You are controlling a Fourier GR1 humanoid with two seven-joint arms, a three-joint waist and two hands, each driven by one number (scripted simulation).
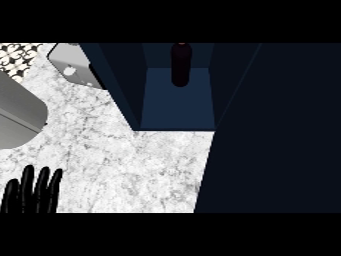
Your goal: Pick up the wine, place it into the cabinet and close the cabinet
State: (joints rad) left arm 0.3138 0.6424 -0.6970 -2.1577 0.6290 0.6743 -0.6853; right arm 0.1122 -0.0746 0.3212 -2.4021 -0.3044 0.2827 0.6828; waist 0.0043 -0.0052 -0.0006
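Observation:
The dark wine bottle point(179, 65) stands upright on the blue shelf inside the open cabinet point(177, 107), toward its back. The cabinet's dark door point(284, 130) swings out to the right and fills the right side of the view. My left hand point(33, 192) shows at the lower left over the marble counter, fingers straight and pointing up, holding nothing. My right hand does not show anywhere in the view.
A grey appliance body point(7, 110) lies along the left edge. A second grey rounded object point(73, 65) sits at the upper left beside the cabinet's left wall. White marble counter point(129, 165) spreads between my left hand and the cabinet.

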